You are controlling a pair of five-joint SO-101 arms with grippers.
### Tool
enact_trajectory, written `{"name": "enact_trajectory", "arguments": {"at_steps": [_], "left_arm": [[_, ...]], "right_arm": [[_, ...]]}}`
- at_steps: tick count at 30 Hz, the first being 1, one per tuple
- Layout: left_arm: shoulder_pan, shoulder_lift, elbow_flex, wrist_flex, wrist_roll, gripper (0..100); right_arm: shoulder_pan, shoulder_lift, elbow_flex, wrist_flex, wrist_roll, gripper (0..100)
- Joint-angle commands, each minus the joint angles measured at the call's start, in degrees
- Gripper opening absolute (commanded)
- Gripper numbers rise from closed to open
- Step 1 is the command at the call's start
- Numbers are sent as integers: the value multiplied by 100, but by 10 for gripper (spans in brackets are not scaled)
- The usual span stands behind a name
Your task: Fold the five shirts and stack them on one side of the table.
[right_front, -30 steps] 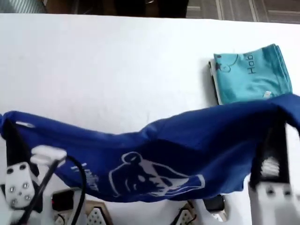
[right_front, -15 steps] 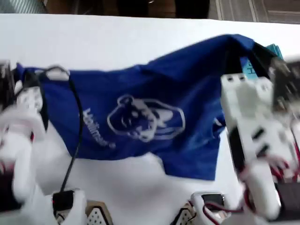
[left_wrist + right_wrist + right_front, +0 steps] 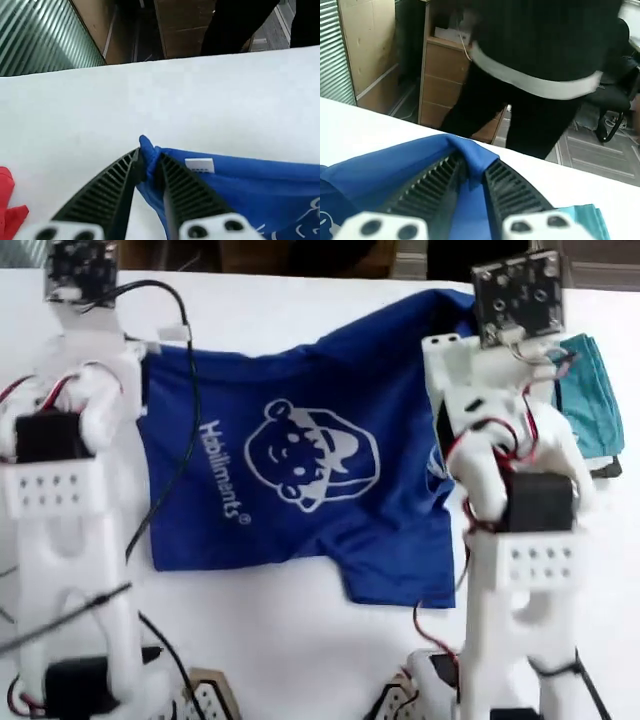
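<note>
Corners of blue shirt [image 3: 300, 480] pinched by left hand [image 3: 149, 160] and right hand [image 3: 472, 167]; shirt lies print-up on bench [image 3: 300, 320], near folded teal shirt [image 3: 590, 400]. Best lower both corners evenly and taut before releasing.

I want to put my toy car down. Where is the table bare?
Bare table lies along the far edge, beyond the blue shirt, and in a near strip below the shirt's hem, between the left arm and the right arm. It is crowded on the right, where that arm stands beside the folded teal shirt.
</note>
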Motion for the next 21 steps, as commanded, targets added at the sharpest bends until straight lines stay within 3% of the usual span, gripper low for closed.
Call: {"name": "enact_trajectory", "arguments": {"at_steps": [1, 21], "left_arm": [[9, 440, -233, -211, -88, 26], [26, 3851, -2765, -220, -53, 26]], "right_arm": [[48, 435, 9, -374, -9, 20], [40, 2976, 0, -1807, -9, 20]]}}
